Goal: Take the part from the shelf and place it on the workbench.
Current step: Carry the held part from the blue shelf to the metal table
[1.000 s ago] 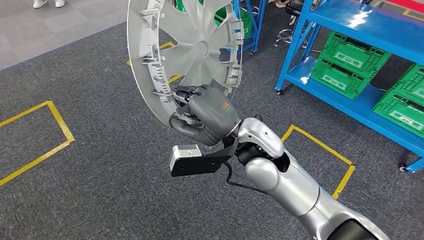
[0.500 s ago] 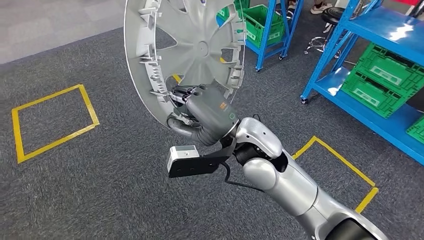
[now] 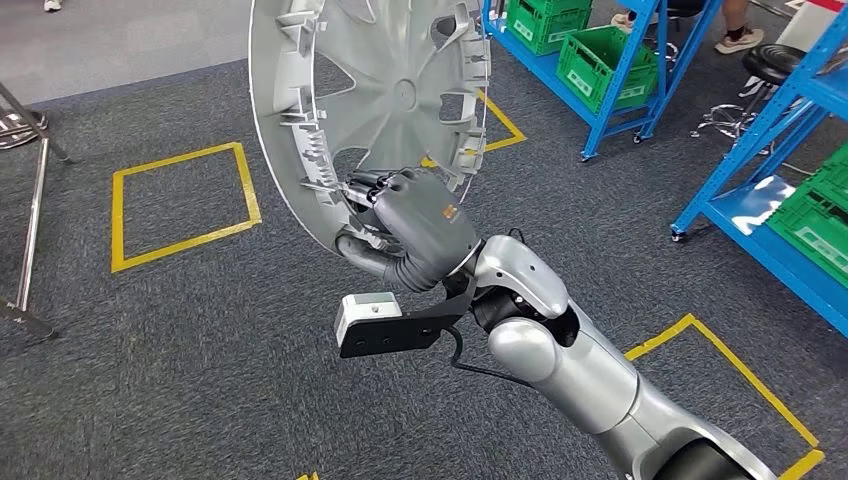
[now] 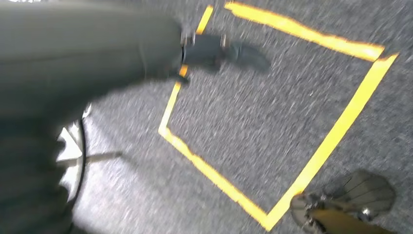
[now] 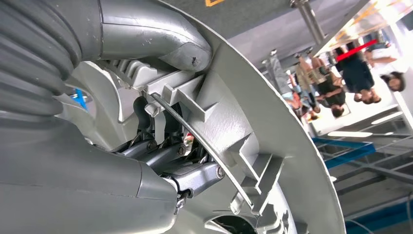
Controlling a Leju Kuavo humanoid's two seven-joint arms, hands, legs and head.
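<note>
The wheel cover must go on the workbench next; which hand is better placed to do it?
The right hand: it already grips the wheel cover at its rim. The left hand hangs low over the floor.

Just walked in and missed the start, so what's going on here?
The robot's right hand grips a silver wheel cover by its rim, holding it upright above the grey carpet. Blue shelves with green crates stand to the right. The metal legs of a workbench are visible to the left, but the part is not yet set down.
</note>
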